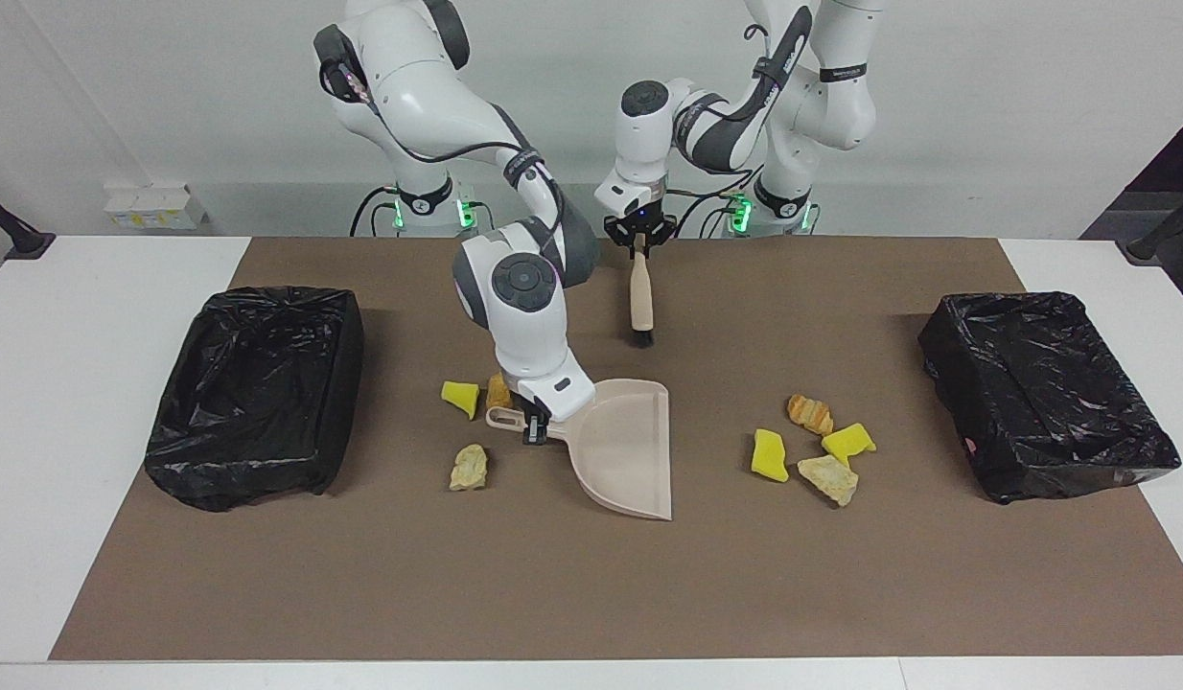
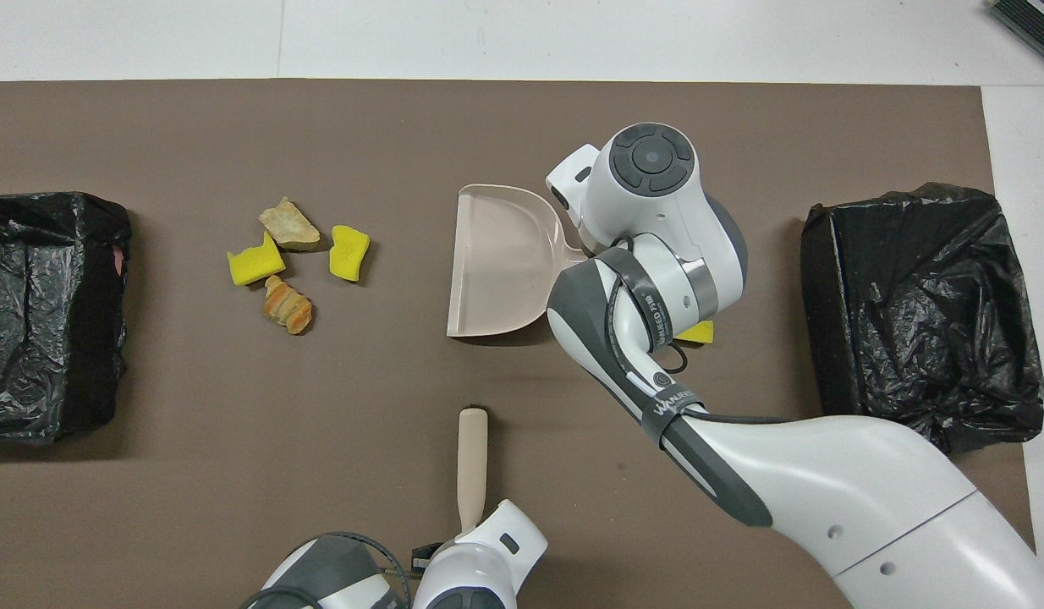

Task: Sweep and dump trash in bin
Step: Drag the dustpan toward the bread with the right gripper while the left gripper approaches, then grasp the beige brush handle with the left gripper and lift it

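Note:
My right gripper (image 1: pixel 531 428) is shut on the handle of the beige dustpan (image 1: pixel 625 450), which sits low on the brown mat with its mouth toward the left arm's end; it also shows in the overhead view (image 2: pixel 497 258). My left gripper (image 1: pixel 638 247) is shut on the handle end of the brush (image 1: pixel 639 297), which lies nearer to the robots than the dustpan. Several trash pieces lie between the dustpan and the left arm's end: yellow wedges (image 1: pixel 769 455) (image 1: pixel 848 441), a croissant lump (image 1: pixel 809 413) and a tan lump (image 1: pixel 829 478). Three more pieces lie by the dustpan handle (image 1: pixel 460 396) (image 1: pixel 498 390) (image 1: pixel 470 467).
Two bins lined with black bags stand on the mat, one at the right arm's end (image 1: pixel 256 393) and one at the left arm's end (image 1: pixel 1042 393). The brown mat (image 1: pixel 591 594) covers most of the white table.

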{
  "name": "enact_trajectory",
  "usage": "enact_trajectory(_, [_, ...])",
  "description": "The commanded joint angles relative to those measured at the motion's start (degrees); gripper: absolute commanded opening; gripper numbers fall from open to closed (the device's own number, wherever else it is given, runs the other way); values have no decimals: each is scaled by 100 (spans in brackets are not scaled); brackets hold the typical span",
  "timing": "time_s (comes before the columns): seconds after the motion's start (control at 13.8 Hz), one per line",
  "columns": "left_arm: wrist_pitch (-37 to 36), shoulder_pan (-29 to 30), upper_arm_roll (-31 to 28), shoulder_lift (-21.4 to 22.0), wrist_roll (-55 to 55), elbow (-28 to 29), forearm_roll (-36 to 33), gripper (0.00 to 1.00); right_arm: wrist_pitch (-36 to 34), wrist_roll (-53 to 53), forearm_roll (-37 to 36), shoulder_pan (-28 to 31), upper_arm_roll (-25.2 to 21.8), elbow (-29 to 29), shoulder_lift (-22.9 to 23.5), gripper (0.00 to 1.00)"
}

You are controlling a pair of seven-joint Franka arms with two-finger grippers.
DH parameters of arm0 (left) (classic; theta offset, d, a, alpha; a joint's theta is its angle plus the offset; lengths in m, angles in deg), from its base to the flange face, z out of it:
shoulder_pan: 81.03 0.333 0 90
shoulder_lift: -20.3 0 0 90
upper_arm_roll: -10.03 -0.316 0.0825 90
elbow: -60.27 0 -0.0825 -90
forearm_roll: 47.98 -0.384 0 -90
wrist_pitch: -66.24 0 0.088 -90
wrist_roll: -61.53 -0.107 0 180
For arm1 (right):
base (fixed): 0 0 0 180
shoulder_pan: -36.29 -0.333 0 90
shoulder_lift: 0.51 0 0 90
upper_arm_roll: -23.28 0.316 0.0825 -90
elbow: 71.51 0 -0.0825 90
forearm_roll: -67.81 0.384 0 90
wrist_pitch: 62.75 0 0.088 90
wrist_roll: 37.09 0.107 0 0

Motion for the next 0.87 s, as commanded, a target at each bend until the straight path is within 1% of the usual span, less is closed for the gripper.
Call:
enact_trajectory(0.0, [-395, 106, -133, 125, -287, -222, -47, 0, 130, 393, -30, -121, 47, -53, 189, 0])
enact_trajectory(0.07, [-701, 369, -124, 273, -524, -353, -47, 0, 138, 542, -30, -182, 47, -175, 251, 0])
enact_trajectory(0.14, [-1130, 537, -141, 414, -735, -459, -47, 0, 139, 648, -30, -192, 47, -203, 277, 0])
enact_trajectory(0.22, [-1370, 748, -159, 503, -894, -547, -47, 0, 147, 719, -30, -227, 47, -203, 295, 0])
enact_trajectory(0.43, [-2020, 1792, -238, 1047, -1710, -732, -47, 0, 139, 825, -39, -288, 47, -203, 313, 0])
enact_trajectory(0.51, [-2388, 2170, -325, 1048, -1965, -950, -47, 0, 139, 825, -56, -297, 47, -203, 313, 0])
enact_trajectory(0.58, [-2774, 2582, -387, 953, -2281, -1231, -47, 0, 121, 825, -100, -315, 56, -203, 304, 0])
enact_trajectory(0.65, [-2970, 3056, -423, 786, -2641, -1469, -47, 0, 51, 825, -109, -472, 38, -212, 278, 0])
enact_trajectory(0.72, [-3050, 3575, -423, 567, -2975, -1688, -47, 0, -2, 825, -136, -499, 29, -221, 278, 0])
enact_trajectory(0.79, [-3060, 4006, -423, 313, -3179, -1978, -47, 0, -106, 825, -327, -526, 29, -255, 278, 0])
